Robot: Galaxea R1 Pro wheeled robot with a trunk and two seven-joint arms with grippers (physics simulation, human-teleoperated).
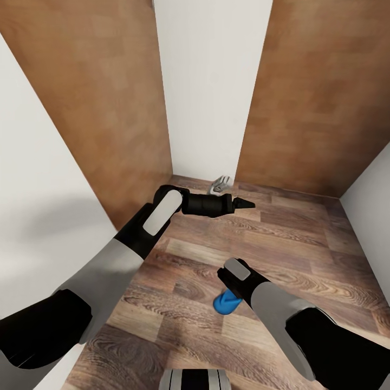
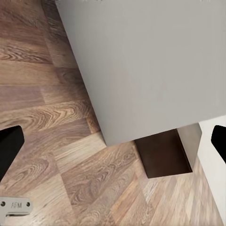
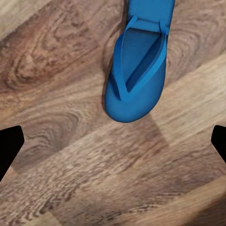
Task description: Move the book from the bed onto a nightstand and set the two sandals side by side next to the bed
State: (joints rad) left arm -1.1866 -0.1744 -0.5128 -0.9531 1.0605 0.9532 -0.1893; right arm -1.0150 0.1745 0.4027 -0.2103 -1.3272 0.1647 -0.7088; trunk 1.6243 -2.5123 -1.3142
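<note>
The left gripper (image 1: 245,204) was stretched out over the grained wood-plank floor (image 1: 303,244), its dark fingertips (image 2: 9,146) spread wide apart. Further right, a glossy blue sandal (image 3: 136,75) (rounded toe, thin thong strap) lay flat below the right gripper (image 3: 113,143), whose fingers were parted and empty.

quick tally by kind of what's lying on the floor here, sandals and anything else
blue sandal: 1
total: 1
</note>
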